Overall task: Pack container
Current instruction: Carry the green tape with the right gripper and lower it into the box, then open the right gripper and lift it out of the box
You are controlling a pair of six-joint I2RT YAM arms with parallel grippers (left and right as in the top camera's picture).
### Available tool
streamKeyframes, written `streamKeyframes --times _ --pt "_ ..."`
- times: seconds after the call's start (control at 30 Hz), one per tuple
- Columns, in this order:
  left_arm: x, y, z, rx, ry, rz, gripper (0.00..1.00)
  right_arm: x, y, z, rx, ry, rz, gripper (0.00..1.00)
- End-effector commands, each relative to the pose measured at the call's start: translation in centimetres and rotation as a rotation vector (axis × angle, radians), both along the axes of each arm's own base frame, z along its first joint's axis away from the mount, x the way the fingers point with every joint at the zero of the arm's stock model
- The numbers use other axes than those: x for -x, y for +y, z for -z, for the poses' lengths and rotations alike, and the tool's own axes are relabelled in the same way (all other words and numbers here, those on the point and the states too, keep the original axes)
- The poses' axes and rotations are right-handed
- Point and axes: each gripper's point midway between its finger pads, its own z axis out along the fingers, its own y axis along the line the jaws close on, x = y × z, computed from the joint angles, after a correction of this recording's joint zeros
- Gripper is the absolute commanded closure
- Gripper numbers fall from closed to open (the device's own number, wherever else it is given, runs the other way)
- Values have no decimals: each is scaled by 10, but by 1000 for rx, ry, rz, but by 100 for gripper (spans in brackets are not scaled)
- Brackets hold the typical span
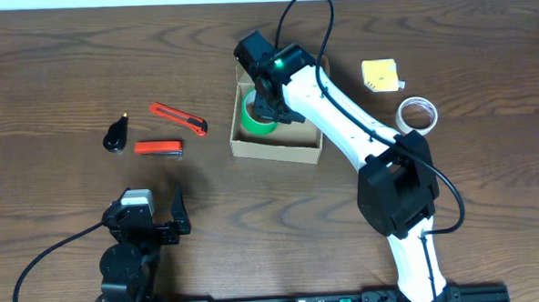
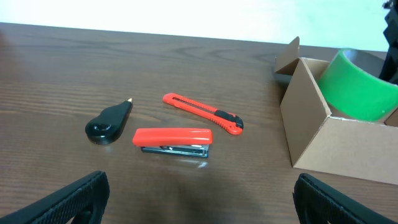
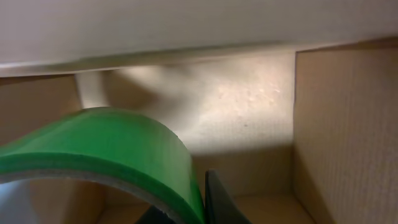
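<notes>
The tan cardboard box [image 1: 278,146] stands open at the table's middle; it also shows at the right of the left wrist view [image 2: 336,146]. My right gripper [image 1: 269,104] reaches down into the box and is shut on a green tape roll [image 1: 254,120], one finger inside the ring and one outside. The roll [image 3: 106,146] fills the left of the right wrist view, with the box wall [image 3: 348,124] behind it. It stands tilted in the box in the left wrist view [image 2: 360,84]. My left gripper [image 1: 154,220] is open and empty near the front edge.
A red utility knife [image 1: 179,118], a red stapler [image 1: 158,148] and a black teardrop-shaped object [image 1: 116,137] lie left of the box. A white tape roll [image 1: 416,114] and a yellow item [image 1: 380,74] lie to the right.
</notes>
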Motion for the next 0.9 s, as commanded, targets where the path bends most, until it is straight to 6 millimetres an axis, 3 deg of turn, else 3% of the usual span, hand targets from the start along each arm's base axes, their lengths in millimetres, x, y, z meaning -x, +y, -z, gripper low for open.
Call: streamKeyframes --times 0.0,0.3,0.57,0.63,0.73,0.77,0.87 --pt "0 2 11 -25 20 -4 5 -2 -8 6 29 -10 43 99" --pt "0 2 11 -25 20 -4 5 -17 0 11 3 -71 47 99" --pt "0 2 11 -25 21 -4 4 -15 -1 27 22 -42 46 94" --pt "0 2 11 -25 21 -4 5 -15 -1 29 23 -36 45 77" --pt "0 2 11 -25 20 -4 5 -15 -1 29 26 -40 45 64" --pt "0 2 11 -25 20 -4 4 -16 -1 29 25 -41 46 54" --pt "0 2 11 -25 20 -4 4 -17 -3 29 25 -40 50 47"
